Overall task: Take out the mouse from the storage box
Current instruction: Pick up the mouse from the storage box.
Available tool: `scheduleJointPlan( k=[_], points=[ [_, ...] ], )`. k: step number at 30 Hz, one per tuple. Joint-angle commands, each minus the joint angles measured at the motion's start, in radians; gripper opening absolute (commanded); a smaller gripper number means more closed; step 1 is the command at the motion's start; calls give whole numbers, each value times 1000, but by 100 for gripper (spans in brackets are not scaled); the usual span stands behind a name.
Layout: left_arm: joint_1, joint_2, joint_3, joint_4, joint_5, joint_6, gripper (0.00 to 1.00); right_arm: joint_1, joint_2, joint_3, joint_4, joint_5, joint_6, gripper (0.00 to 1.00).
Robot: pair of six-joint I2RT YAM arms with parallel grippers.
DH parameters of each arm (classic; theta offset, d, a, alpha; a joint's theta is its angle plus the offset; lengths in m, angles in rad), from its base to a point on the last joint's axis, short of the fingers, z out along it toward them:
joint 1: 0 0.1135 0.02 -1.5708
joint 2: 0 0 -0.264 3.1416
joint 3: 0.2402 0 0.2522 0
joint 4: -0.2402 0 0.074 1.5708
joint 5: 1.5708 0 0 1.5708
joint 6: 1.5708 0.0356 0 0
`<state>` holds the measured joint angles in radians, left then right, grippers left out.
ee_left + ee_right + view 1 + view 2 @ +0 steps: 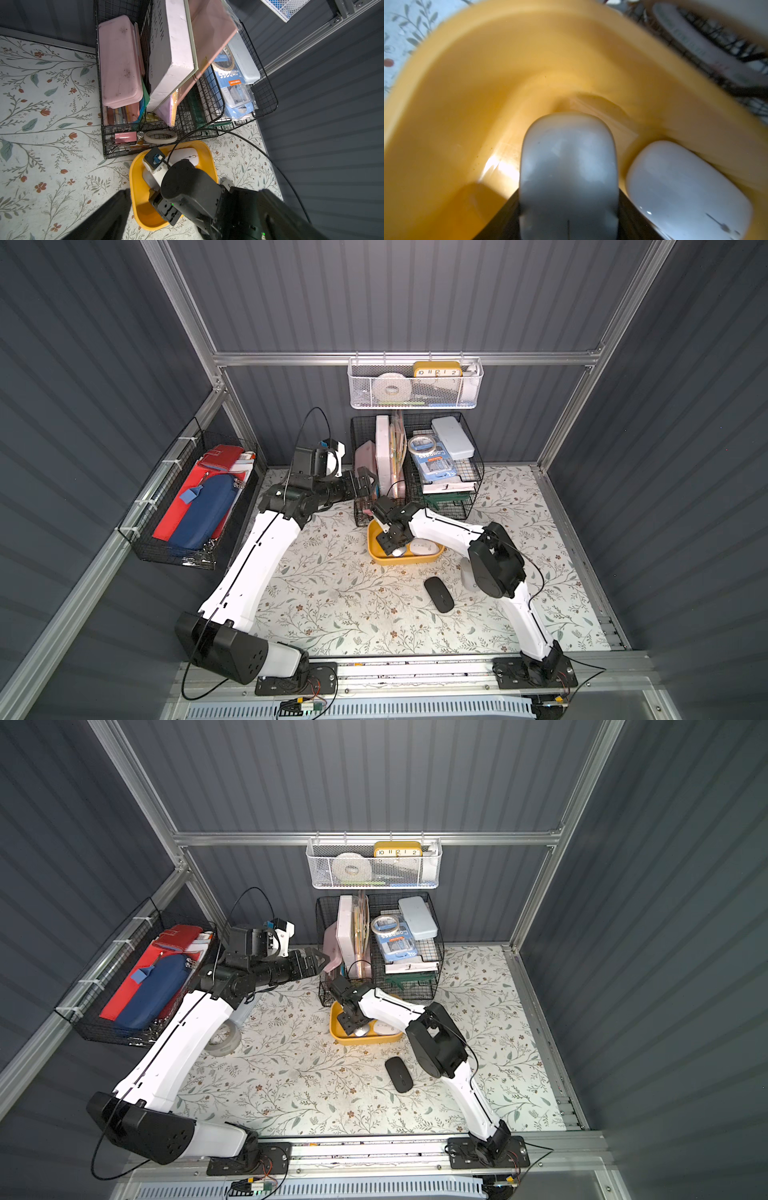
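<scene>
Closest to my front edge of the surface, a bit right of the middle, a black mouse (439, 594) lies flat on the flowery mat. Something pale (466, 572) pokes out from under my right elbow just beside it. It's half hidden, so I can't say what it is.

Further back is the storage box (399, 561). My right claw (390, 546) is down inside it, clenched on a pale grey mouse (568, 166) with one finger on each long side. That mouse isn't out yet; it's over the box floor, and my wrist view is too blurry to tell if it's lifted. A second white mouse (685, 191) sits just beside it in the same box, untouched.

Behind the box, along the back edge, stands the black wire basket (473, 472), stuffed with cases and tape. The box is right up against it, maybe touching. My left claw (365, 485) hangs up by the basket's left side, released, jaws spread wide and nothing in them.
</scene>
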<state>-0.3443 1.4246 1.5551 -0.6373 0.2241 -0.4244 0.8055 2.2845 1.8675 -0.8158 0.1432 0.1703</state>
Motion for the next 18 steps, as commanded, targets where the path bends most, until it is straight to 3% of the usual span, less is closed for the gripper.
scheduleJointPlan(
  k=[1,18],
  points=[
    [5,-8,14,-6,8,11,99,0,-41,-2,10,45,18,51],
    [5,-10,20,-1,14,11,99,-2,-97,27,-29,62,5,52]
  ],
)
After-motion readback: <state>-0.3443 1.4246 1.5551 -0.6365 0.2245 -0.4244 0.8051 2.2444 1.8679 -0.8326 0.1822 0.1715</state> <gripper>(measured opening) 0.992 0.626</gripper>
